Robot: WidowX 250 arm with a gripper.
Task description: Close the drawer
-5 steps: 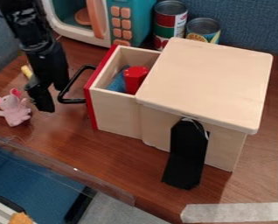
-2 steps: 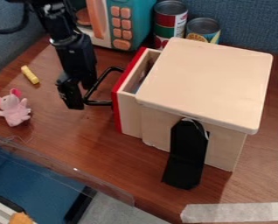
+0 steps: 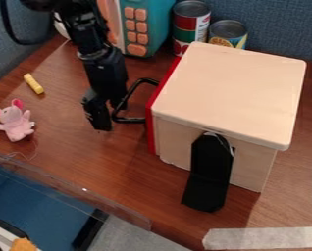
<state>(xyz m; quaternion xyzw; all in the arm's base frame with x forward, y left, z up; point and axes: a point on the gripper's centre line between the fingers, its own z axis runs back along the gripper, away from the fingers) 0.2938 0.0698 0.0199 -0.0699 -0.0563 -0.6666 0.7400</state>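
The drawer [image 3: 152,128] sits in the left side of the pale wooden box [image 3: 230,88], its red front close up against the wood; whether a thin gap is left there cannot be told. A black handle [image 3: 128,120] sticks out from that front. Beside the handle, on its left in the view, the black gripper [image 3: 109,117] hangs down over the brown table [image 3: 87,169], the arm coming in from the upper left. How far apart its jaws stand cannot be told, nor whether it has hold of the handle or only leans near it. A black flap [image 3: 208,171] hangs from the near side of the box and reaches down to the table. Behind the box are a tall can [image 3: 191,24] and a shorter can [image 3: 228,33], with a teal and white toy microwave [image 3: 149,22] to their left. A pink toy mouse [image 3: 14,122] (big-eared little fellow) sits well left of the gripper, near a small yellow stick [image 3: 33,84]. Pale tape [image 3: 263,238] lies along the table's near right part.
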